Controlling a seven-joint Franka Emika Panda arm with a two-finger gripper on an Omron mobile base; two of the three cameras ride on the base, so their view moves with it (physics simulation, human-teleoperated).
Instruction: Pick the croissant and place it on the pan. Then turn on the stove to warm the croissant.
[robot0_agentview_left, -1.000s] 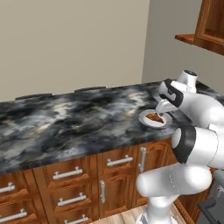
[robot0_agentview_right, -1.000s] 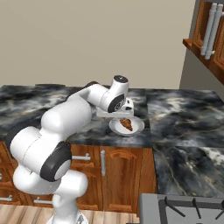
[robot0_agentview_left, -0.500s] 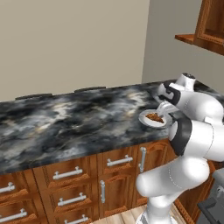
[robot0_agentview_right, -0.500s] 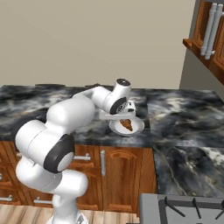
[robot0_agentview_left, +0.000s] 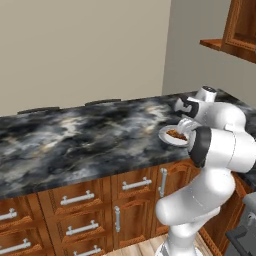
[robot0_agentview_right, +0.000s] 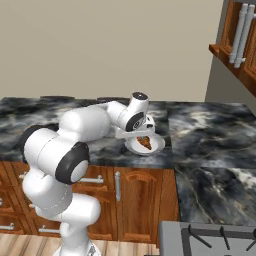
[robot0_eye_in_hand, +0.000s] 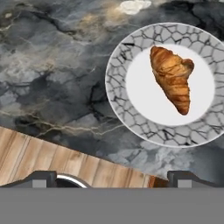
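Note:
The croissant (robot0_eye_in_hand: 173, 78) is an orange-brown pastry lying on a round white plate (robot0_eye_in_hand: 118, 100) with a crackled grey rim, on the dark marble counter. The croissant (robot0_agentview_right: 145, 142) on its plate (robot0_agentview_right: 156, 146) sits near the counter's front edge, as the croissant (robot0_agentview_left: 176, 134) and plate (robot0_agentview_left: 165, 134) also show from the left. My gripper (robot0_eye_in_hand: 113, 178) hangs open just above the plate, with its fingertips (robot0_eye_in_hand: 43, 177) wide apart and nothing between them. My gripper (robot0_agentview_right: 142, 132) points down at the plate's near side. A corner of the stove (robot0_agentview_right: 210, 240) shows at the lower right. The pan is out of view.
The marble counter (robot0_agentview_left: 90, 135) stretches to the left over wooden drawers and cabinet doors (robot0_agentview_right: 142, 200). A wall cabinet with a shelf (robot0_agentview_left: 235, 35) hangs at the upper right. My own elbow (robot0_agentview_left: 215, 147) bulks in front of the counter edge.
My hand has sunk a little closer to the plate and the elbow has swung inward. The jaws stay open; croissant and plate have not moved.

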